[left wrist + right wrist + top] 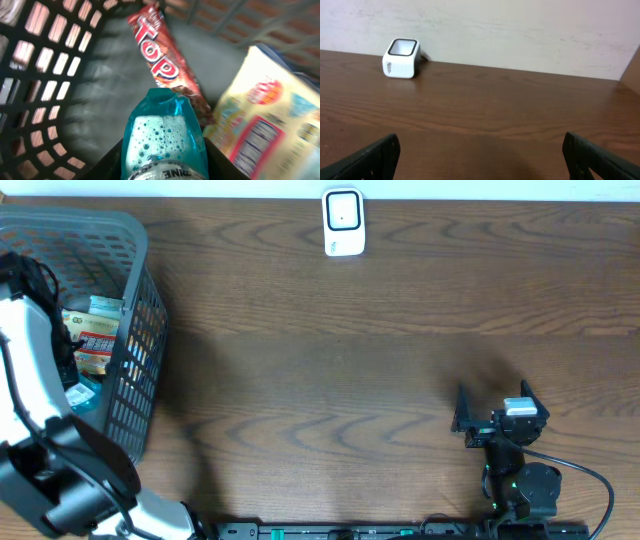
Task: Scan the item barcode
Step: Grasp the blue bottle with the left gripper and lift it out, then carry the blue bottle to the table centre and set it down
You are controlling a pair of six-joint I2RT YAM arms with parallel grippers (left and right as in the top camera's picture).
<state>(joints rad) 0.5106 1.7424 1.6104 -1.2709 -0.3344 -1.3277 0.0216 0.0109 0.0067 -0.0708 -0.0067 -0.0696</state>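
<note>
The left gripper (165, 160) is down inside the basket (140, 240). Its fingers are partly closed on a soft packet, one dark finger on each side of the blue body. The packet is already off the basket floor, above the bar (160, 65) and the other packet (265, 125). The right gripper (482, 155) is wide open and holds nothing. It is well apart from the basket over the table (350, 380) and faces the scanner (343, 222), which stands far from the basket at the table's back edge.

The main risk is slip. The packet looks soft and crinkly, and may bend or sag and shift the weight as it lifts. If the hold is near one end, the packet could swing or drop back. The basket walls are tall, so a slanted pull could catch the mesh or rim and tug the basket along. No barcode shows here, so it may reach the scanner facing the wrong way and fail to read.
</note>
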